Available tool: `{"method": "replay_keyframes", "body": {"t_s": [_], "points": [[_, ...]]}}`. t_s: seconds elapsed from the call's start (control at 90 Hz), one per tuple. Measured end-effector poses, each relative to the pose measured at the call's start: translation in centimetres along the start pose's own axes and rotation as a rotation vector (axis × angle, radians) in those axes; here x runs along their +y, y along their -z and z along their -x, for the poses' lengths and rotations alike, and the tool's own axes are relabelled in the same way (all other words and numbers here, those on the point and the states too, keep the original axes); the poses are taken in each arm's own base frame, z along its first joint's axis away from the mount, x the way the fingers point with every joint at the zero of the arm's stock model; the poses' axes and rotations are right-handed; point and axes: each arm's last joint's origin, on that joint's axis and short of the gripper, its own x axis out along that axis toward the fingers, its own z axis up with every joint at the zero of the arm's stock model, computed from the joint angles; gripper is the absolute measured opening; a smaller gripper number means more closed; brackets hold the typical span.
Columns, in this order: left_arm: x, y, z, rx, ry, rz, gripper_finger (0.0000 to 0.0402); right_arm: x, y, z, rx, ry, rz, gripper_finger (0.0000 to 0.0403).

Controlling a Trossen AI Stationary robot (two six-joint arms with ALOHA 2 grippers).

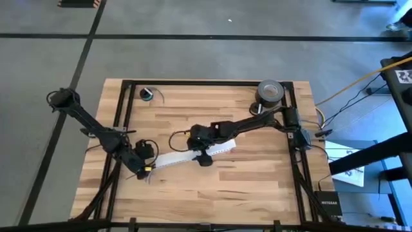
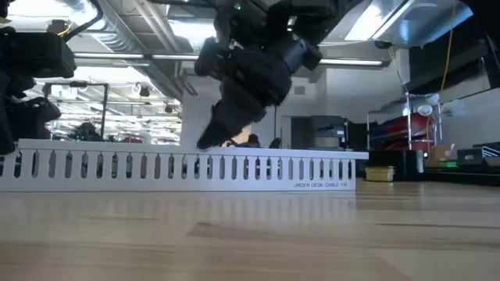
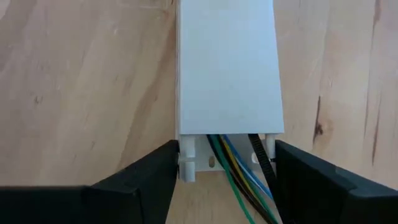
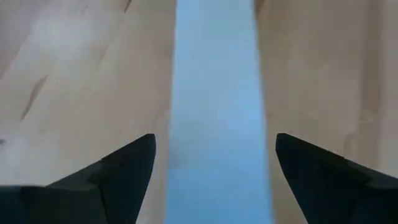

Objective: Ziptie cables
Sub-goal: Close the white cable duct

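Observation:
A long white slotted raceway (image 1: 193,154) lies flat across the middle of the table, its cover on. At its left end the cables (image 3: 239,186) show as green, yellow, blue and black wires coming out of the channel. A black ridged strip, the ziptie (image 3: 262,158), lies beside them. My left gripper (image 3: 227,177) stands at this end with a finger on each side. My right gripper (image 4: 214,155) hangs open over the raceway's middle (image 2: 207,144). Its fingers straddle the cover (image 4: 214,93) with a gap on both sides. My left gripper has the raceway's open left end (image 3: 186,158) between its two fingers, one finger on each slotted side wall. The fingers (image 3: 155,177) come along the raceway from the table's left side. The raceway stays flat on the table, and the wires run out between the fingers.
A grey roll of tape (image 1: 270,90) stands at the far right and a small round object (image 1: 147,95) at the far left. Black frame rails (image 1: 293,148) run along the table's sides. Bare wood (image 1: 225,193) lies on the near side of the raceway.

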Motion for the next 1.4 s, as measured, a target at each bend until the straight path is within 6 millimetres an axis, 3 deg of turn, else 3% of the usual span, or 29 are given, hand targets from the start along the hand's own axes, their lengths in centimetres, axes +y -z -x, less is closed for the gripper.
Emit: {"method": "replay_keyframes", "body": {"t_s": [0.222, 0.5, 0.8, 1.011, 1.4], "points": [[0.0, 0.0, 0.0, 0.000, 0.000, 0.000, 0.0235, 0.0, 0.2, -0.1, -0.002, 0.001, -0.001, 0.0309], [0.0, 0.0, 0.0, 0.003, 0.001, 0.008, 0.0235, 0.1, 0.5, -0.8, 0.002, -0.015, 0.003, 0.0206], [0.1, 0.0, 0.0, 0.009, -0.001, 0.006, 0.0235, 0.3, 0.2, -1.1, -0.037, 0.008, 0.015, 0.0227], [0.1, 0.1, 0.0, 0.035, 0.011, -0.001, 0.0235, 0.0, -0.1, -2.0, -0.120, 0.004, 0.017, 0.0210], [0.0, 0.2, 0.0, 0.052, 0.024, -0.009, 0.0235, 0.2, -0.1, -3.2, -0.177, 0.025, -0.017, 0.0215]]}}
